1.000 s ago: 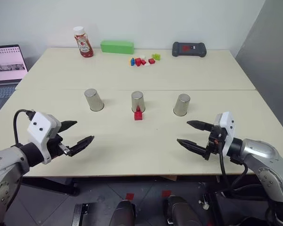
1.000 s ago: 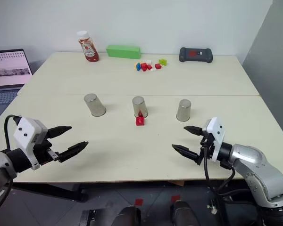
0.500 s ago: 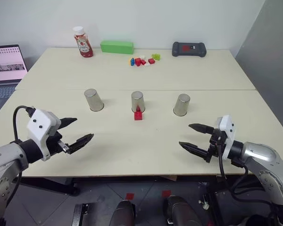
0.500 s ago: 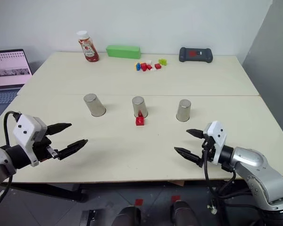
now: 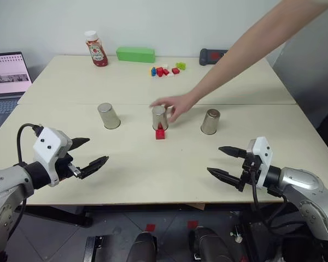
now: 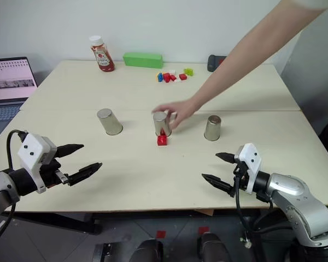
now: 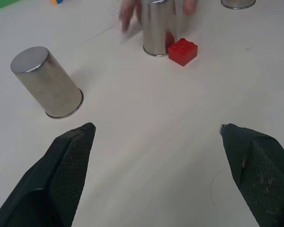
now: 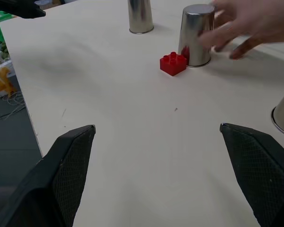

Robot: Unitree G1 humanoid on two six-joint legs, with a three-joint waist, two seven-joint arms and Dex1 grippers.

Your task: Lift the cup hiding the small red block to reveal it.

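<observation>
Left gripper (image 5: pixel 89 152) and right gripper (image 5: pixel 226 162) — both spread wide, empty, low over pale tabletop (image 5: pixel 153 164). Ahead, between them: small red studded block (image 5: pixel 160 134) exposed, touching middle shiny silver metal cup (image 5: pixel 159 117) — person's hand (image 5: pixel 175 106) on it.

Room: plain white wall (image 5: pixel 169 22) upper frame; two abutting cream tables (image 5: pixel 126 169) centre; open laptop (image 5: pixel 8 76) left edge; dark grey floor (image 5: pixel 169 232) at bottom.

Cream table (image 5: pixel 126 169): three upturned silver cups in a row, left cup (image 5: pixel 108 115), middle cup (image 5: pixel 159 117), right cup (image 5: pixel 210 121). Small red block (image 5: pixel 160 133) touching the middle cup's near side; a person's hand (image 5: pixel 172 106) on that cup. Far edge: ketchup bottle (image 5: pixel 97 49), green box (image 5: pixel 135 54), multicoloured brick cluster (image 5: pixel 166 70); laptop (image 5: pixel 8 76) off to the left.
</observation>
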